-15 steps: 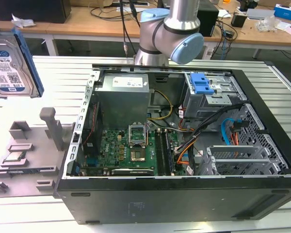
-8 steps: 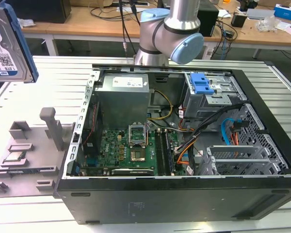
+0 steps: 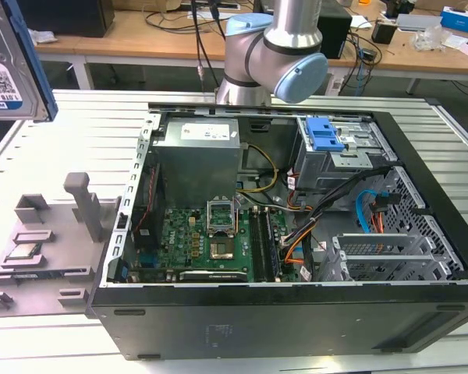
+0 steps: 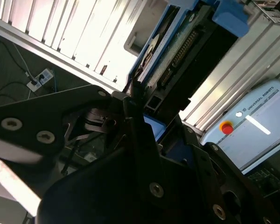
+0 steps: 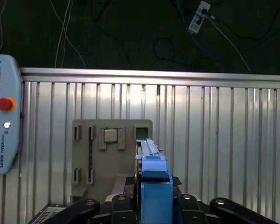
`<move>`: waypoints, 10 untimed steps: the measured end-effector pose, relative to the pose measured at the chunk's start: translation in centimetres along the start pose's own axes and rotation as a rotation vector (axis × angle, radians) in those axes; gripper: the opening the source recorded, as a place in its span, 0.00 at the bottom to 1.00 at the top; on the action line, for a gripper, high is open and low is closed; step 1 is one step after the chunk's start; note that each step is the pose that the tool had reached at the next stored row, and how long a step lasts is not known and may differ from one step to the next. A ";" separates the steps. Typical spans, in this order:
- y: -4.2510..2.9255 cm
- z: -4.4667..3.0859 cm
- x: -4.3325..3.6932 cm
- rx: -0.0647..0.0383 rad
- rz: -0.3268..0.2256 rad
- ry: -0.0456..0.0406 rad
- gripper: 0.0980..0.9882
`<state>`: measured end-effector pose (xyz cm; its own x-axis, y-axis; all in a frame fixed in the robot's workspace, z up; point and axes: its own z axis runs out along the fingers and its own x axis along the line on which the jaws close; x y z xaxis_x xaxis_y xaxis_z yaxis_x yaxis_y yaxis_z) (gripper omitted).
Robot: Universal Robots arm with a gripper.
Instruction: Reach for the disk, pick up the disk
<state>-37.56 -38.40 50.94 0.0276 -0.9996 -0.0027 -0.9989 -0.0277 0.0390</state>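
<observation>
The disk [image 3: 6, 66], a silver drive with a white-and-blue barcode label and a blue frame, hangs high above the table at the exterior view's far left. In the first wrist view the disk [image 5: 151, 172] stands edge-on, its blue frame rising between the dark fingers [image 5: 192, 204] of my gripper [image 5: 154, 203]. The second wrist view shows the disk [image 4: 177, 46] with its connector edge running away from the gripper [image 4: 140, 109], whose black fingers clamp its near end. The gripper is shut on the disk, which touches nothing else.
An open computer case [image 3: 218, 327] lies on the slatted metal table [image 3: 78, 125], with a grey power supply [image 3: 199, 148] and a blue latch [image 3: 324, 134] inside. A grey fixture plate [image 3: 47, 234] holding a chip sits beside the case and directly below the disk [image 5: 112, 149]. A teach pendant [image 5: 2, 116] lies at the table's edge.
</observation>
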 end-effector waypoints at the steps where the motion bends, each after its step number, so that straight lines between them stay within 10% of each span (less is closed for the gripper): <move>1: 0.00 -0.17 0.00 0.000 0.000 0.0001 0.30; 10: 0.04 -1.90 0.00 0.000 0.000 0.0001 0.30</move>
<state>-37.52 -38.40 52.84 0.0276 -0.9996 -0.0027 -0.9989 -0.0277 0.0390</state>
